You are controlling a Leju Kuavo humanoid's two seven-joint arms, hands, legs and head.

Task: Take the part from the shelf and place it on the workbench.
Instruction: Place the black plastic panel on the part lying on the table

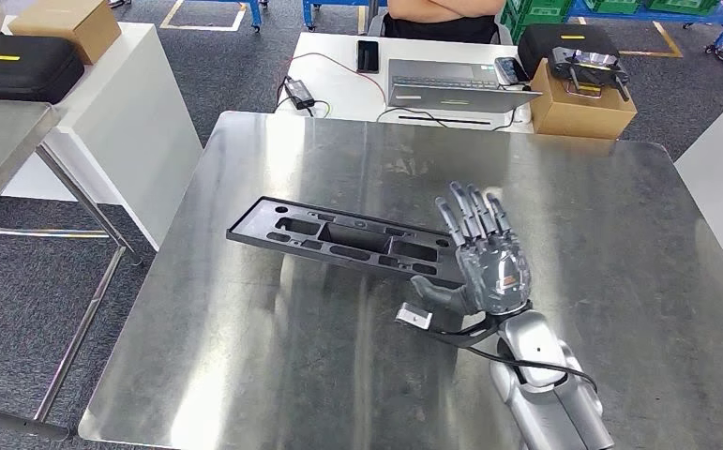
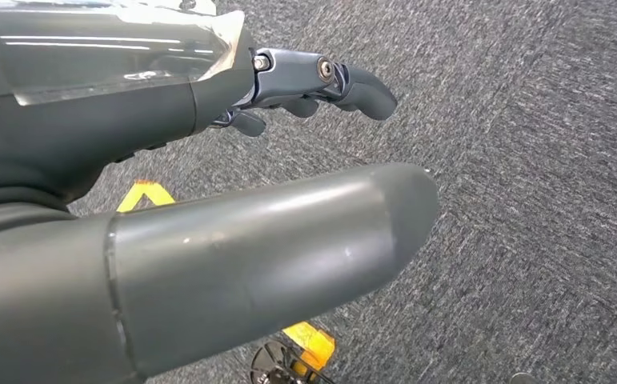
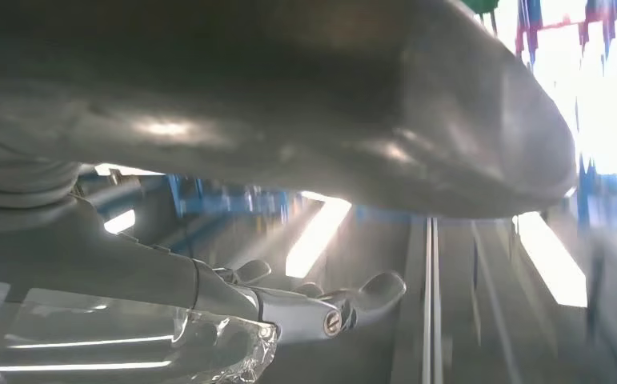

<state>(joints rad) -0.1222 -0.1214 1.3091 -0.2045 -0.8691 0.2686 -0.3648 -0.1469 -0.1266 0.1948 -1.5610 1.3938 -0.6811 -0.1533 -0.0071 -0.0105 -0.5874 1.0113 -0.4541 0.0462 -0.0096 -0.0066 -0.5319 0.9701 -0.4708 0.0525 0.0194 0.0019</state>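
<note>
1. One part (image 1: 348,240) — a long black tray-like piece with cut-outs — lies flat on the workbench (image 1: 273,375), centre of the head view.
2. One right hand (image 1: 484,253) stands just right of the part's end, fingers spread and upright, holding nothing.
3. One left hand (image 2: 209,200) hangs over grey carpet — fingers loosely bent, nothing in them.
4. Upper frame: one laptop (image 1: 456,84), two black cases (image 1: 20,66), two cardboard boxes (image 1: 578,108).

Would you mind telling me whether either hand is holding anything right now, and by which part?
Nothing is held. The right hand is open above the workbench, beside the part; the left hand hangs empty.
</note>
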